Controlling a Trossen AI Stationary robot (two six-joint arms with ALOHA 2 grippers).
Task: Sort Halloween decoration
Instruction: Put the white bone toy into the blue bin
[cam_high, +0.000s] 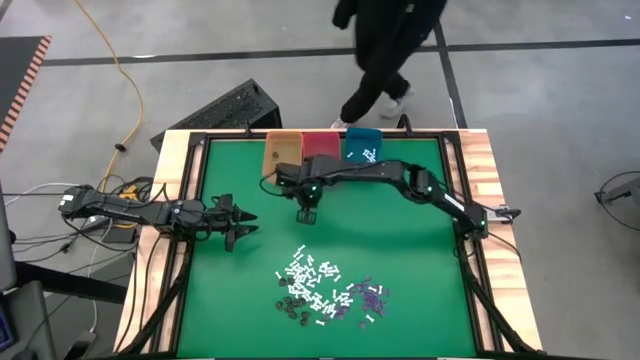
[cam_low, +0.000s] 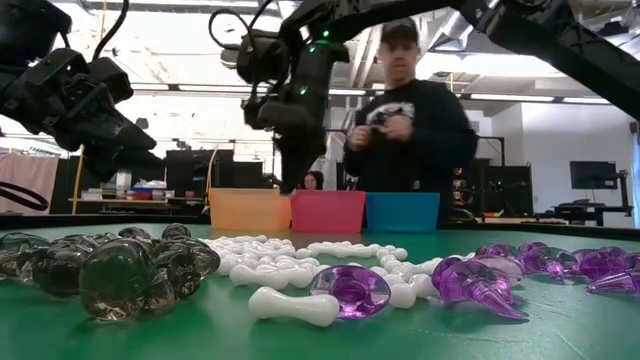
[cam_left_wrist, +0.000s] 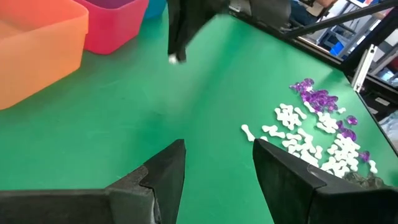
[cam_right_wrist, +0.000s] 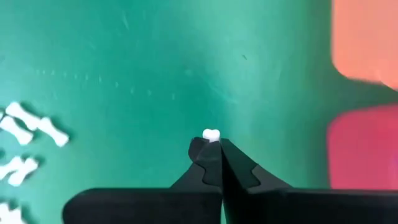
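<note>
While pinched — bone (cam_right_wrist: 211, 134) at end effector (cam_right_wrist: 212, 144) tip

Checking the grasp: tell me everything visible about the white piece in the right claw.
The white piece is a small, glossy, plastic-looking bone-shaped stick. Only its rounded, two-lobed end shows, poking out past the tips of the right claw, whose fingers are shut on it. It hangs above the green table, touching nothing but the fingers, between the scattered pile of decorations and the orange bin. Its gripped part is hidden.
</note>
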